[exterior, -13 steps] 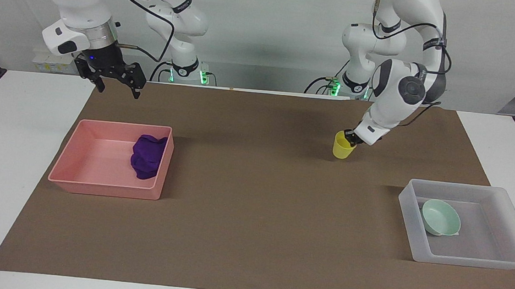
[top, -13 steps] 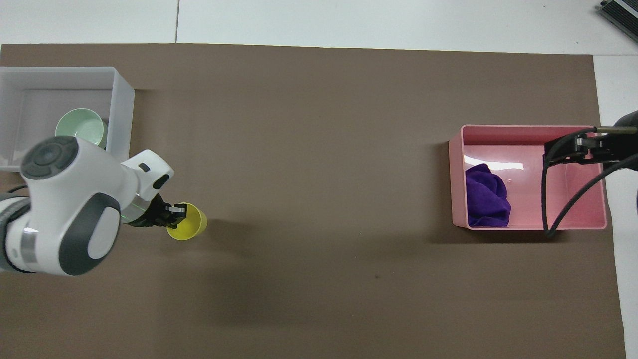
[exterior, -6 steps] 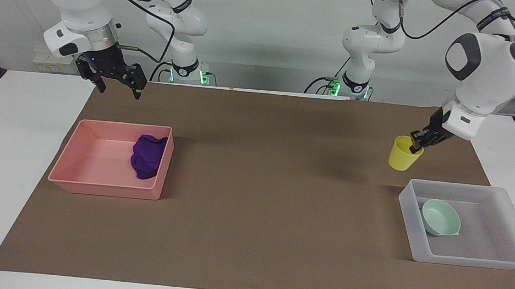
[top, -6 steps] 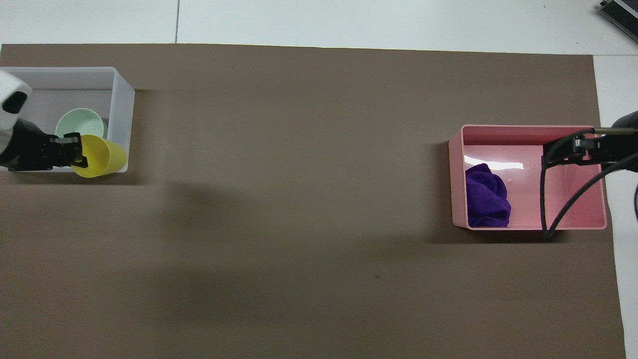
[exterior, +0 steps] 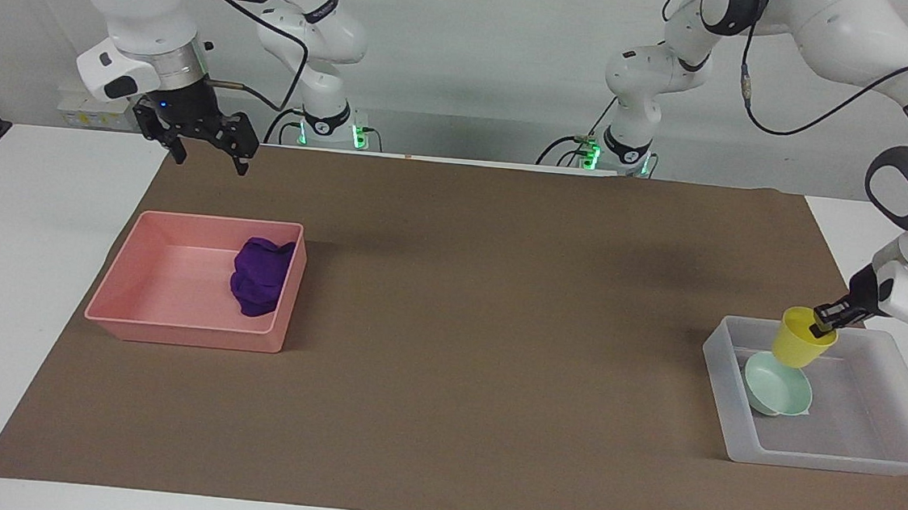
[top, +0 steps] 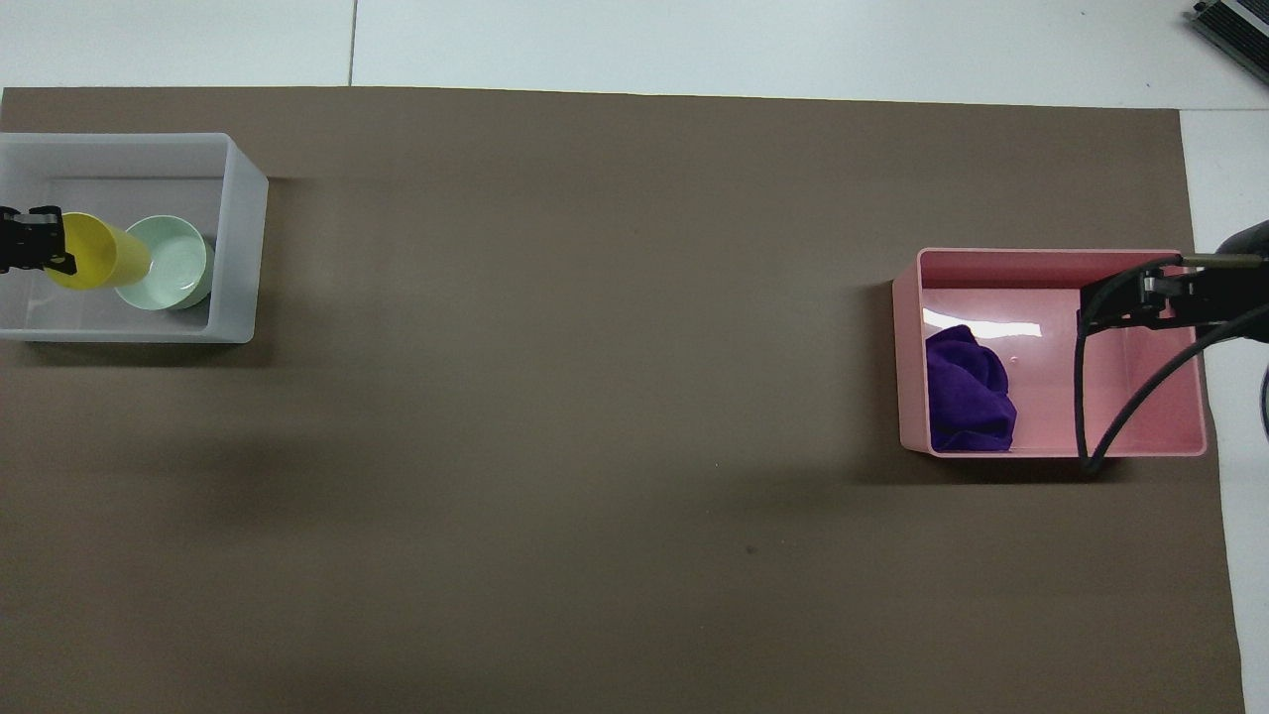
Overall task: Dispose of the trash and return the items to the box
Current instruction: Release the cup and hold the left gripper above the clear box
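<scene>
The yellow cup [exterior: 802,339] [top: 94,253] hangs tilted over the translucent box [exterior: 875,462] [top: 243,248], with my left gripper [exterior: 824,317] [top: 45,253] shut on its rim. Under the cup, the mint-green bowl [exterior: 780,388] [top: 169,263] lies in the box; whether cup and bowl touch I cannot tell. The purple cloth [exterior: 260,276] [top: 970,387] lies bunched in the pink tub [exterior: 172,334] [top: 1051,260]. My right gripper [exterior: 210,161] [top: 1115,297] waits open, raised over the tub's edge nearer the robots, holding nothing.
A brown mat [exterior: 456,328] covers most of the white table. The box sits at the left arm's end of the mat and the pink tub at the right arm's end. A black cable [top: 1086,397] from the right arm hangs over the tub.
My left arm has carried the yellow cup from the mat, near the robots, out over the box and raised it. The right arm has hardly moved.
</scene>
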You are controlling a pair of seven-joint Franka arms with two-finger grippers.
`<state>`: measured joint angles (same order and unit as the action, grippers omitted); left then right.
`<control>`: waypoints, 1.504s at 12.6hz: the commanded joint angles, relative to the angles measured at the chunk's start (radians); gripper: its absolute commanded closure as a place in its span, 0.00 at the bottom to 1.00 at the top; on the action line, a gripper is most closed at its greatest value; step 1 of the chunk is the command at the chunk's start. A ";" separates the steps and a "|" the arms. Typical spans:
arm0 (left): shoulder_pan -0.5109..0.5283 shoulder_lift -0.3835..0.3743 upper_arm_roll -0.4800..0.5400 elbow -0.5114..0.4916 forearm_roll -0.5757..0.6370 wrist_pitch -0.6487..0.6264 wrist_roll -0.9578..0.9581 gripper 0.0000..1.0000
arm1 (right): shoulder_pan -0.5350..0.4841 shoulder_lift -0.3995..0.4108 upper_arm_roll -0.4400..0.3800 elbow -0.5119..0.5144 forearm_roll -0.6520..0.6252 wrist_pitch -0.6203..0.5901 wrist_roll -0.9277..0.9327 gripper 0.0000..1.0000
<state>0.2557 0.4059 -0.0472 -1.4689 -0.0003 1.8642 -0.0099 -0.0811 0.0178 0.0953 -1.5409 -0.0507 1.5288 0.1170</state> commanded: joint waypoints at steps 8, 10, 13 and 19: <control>-0.004 0.126 -0.014 0.036 0.010 0.053 0.016 0.86 | -0.009 -0.007 0.006 -0.011 0.019 -0.002 0.006 0.00; -0.012 0.122 -0.016 0.041 -0.006 0.053 0.016 0.00 | -0.009 -0.007 0.006 -0.011 0.019 -0.004 0.010 0.00; -0.018 0.078 -0.023 0.048 -0.006 0.038 0.021 0.00 | -0.008 -0.007 0.006 -0.011 0.020 -0.004 0.009 0.00; -0.125 -0.231 -0.020 0.044 0.008 -0.299 0.016 0.00 | -0.011 -0.007 0.006 -0.011 0.020 -0.004 0.007 0.00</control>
<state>0.1753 0.2778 -0.0814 -1.3923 -0.0010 1.6636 0.0000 -0.0813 0.0178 0.0954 -1.5430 -0.0505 1.5288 0.1170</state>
